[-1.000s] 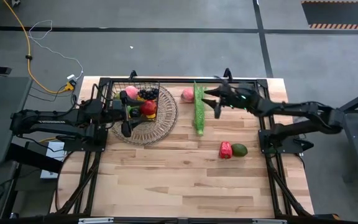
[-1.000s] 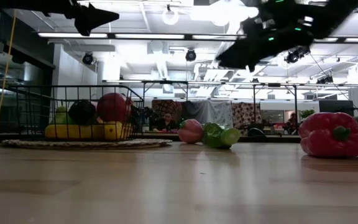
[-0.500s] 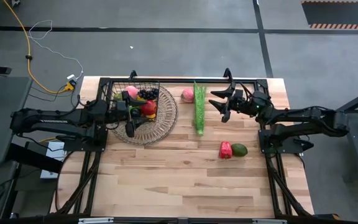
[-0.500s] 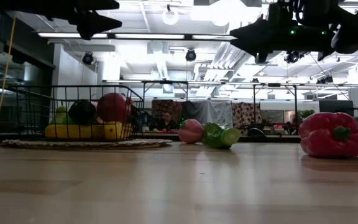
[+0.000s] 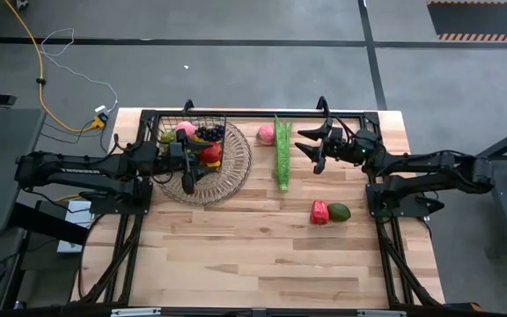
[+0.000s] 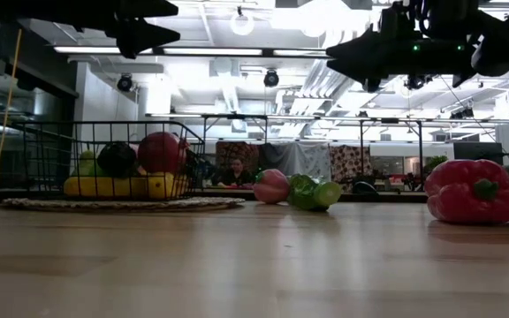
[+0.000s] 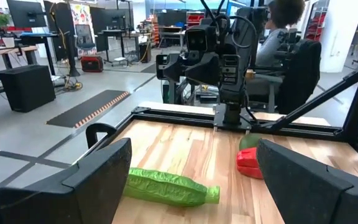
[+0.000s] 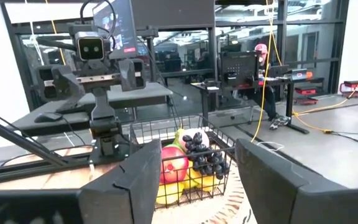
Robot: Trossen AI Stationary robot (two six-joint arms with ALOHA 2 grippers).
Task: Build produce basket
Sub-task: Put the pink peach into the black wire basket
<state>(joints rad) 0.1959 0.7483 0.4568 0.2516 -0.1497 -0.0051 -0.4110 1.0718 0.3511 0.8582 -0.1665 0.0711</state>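
1. High view: the basket [image 5: 202, 145] sits on a round wicker tray [image 5: 234, 172] at the counter's [image 5: 236, 255] left rear. It is already loaded with grapes, a red apple and bananas, so filling looks well underway.
2. The left tool [image 5: 186, 173] hovers over the tray just beside the basket, fingers spread and empty, probably placed there to stay near the basket.
3. The right tool [image 5: 312, 148] hangs above the counter just right of the long green stalk [image 5: 282, 151], partly spread and pinching nothing. I judge it is lining up for that stalk.
4. A pink peach [image 5: 266, 134] lies beside the stalk. A red pepper [image 5: 319, 212] and an avocado [image 5: 339, 212] touch each other nearer the front, all still outside the basket.
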